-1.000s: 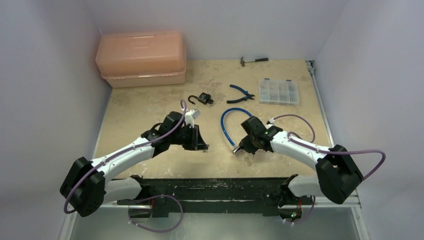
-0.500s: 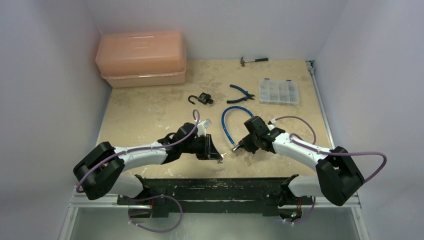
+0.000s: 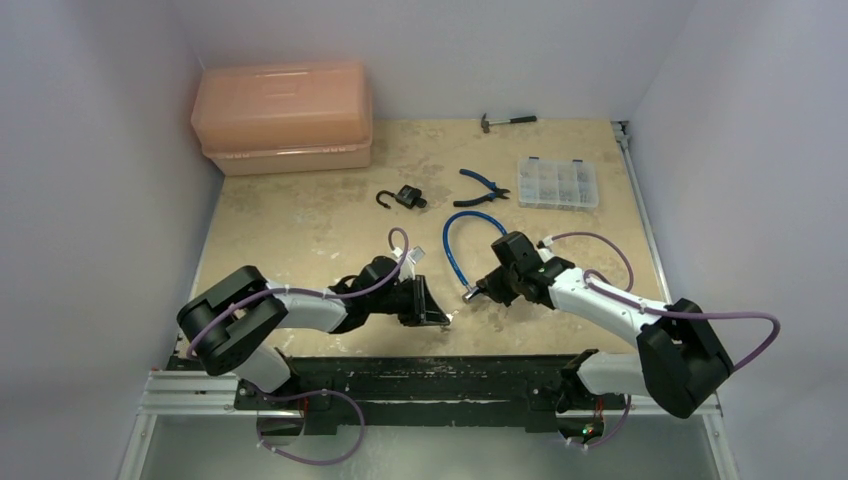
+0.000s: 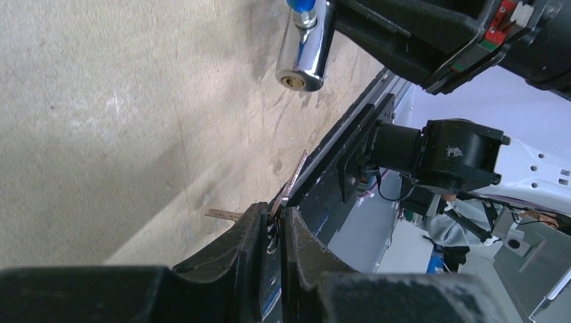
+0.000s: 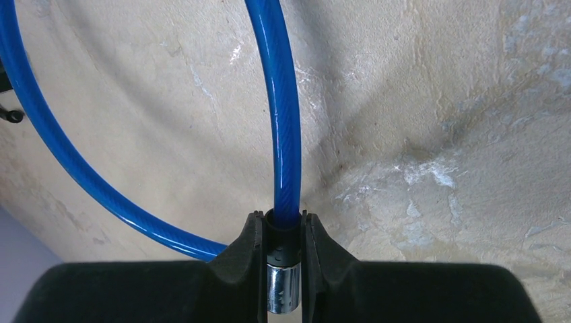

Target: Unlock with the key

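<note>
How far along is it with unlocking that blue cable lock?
Done: the left gripper is shut on the key, and the right gripper is shut on the cable lock's metal end. In hand: the key sits near the keyhole, not in it. Left: inserting and turning it.

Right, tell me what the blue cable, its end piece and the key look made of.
The blue cable: glossy, smooth blue plastic sheath, judging by its sheen; the core is hidden. The end piece: polished, chrome-like metal, mirror-bright with reflections. The key: thin flat blade, probably dull metal; its head is hidden.
</note>
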Motion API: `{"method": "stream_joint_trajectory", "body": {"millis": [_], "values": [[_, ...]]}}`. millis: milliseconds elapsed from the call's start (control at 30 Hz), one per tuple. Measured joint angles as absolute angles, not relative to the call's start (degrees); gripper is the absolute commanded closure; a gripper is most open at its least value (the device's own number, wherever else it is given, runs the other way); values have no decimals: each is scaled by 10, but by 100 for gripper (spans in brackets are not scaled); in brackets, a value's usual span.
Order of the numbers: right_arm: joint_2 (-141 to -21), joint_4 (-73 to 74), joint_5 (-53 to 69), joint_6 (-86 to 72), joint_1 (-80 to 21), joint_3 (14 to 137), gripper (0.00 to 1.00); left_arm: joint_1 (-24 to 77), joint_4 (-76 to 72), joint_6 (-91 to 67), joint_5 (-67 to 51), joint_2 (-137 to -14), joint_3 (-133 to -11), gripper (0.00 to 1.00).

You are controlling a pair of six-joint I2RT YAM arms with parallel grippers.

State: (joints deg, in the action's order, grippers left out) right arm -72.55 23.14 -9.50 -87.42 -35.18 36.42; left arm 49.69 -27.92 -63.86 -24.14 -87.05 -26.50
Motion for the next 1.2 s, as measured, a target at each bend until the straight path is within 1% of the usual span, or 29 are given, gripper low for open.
{"method": "stream_joint_trajectory", "body": {"millis": [267,600,1200], "values": [[-726,230,-94,-874,-352,364,100,497,-355,-656,-243,-921,-258,100],[-726,220,-91,-869,-352,364,100,497,-402,-670,-244,-943,-255,100],[-726,214,-80,-861,-352,362,100,497,-424,-670,-237,-958,-255,100]]}}
